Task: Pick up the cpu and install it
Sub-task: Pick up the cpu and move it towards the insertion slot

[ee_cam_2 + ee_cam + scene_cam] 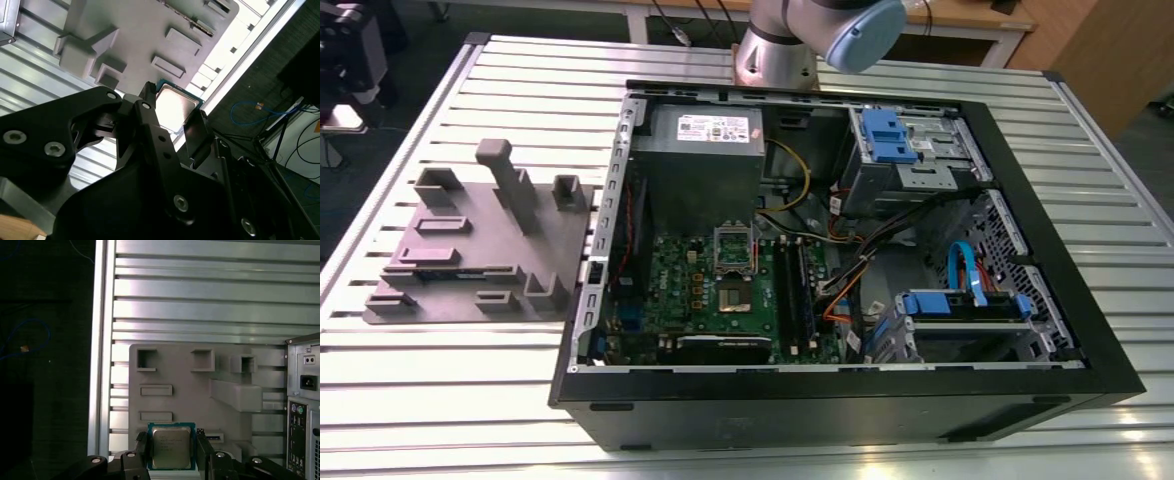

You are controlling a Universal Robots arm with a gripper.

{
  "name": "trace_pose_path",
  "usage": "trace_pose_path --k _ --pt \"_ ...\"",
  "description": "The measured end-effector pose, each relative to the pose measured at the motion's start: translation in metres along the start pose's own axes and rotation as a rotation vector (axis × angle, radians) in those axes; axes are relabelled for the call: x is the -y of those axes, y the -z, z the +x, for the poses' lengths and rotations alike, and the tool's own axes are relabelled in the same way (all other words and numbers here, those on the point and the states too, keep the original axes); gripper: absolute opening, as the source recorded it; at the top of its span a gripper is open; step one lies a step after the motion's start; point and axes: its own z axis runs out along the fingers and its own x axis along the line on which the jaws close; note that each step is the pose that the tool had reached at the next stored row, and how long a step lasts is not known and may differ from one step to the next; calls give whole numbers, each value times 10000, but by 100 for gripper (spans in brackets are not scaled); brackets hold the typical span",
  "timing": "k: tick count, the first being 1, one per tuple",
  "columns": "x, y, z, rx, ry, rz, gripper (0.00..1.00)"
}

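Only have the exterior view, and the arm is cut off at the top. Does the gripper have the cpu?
Observer: Yes. In both wrist views the gripper is shut on the cpu, clamping two opposite edges.
Operator: Is it over the case?
Observer: No. In the first wrist view the grey fixture lies behind it, and the case stands apart.
Operator: Which face is up?
Observer: Its shiny side faces the wrist cameras.

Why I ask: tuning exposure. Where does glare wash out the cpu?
In the second wrist view the cpu blows out white; in the first wrist view the cpu is evenly lit, though table slats glare; in the exterior view the computer case interior is dim.
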Motion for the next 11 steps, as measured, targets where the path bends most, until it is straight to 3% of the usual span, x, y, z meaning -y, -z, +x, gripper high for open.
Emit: trace_pose_path --k 11 --pt "1 0 -44 0 1 0 47"
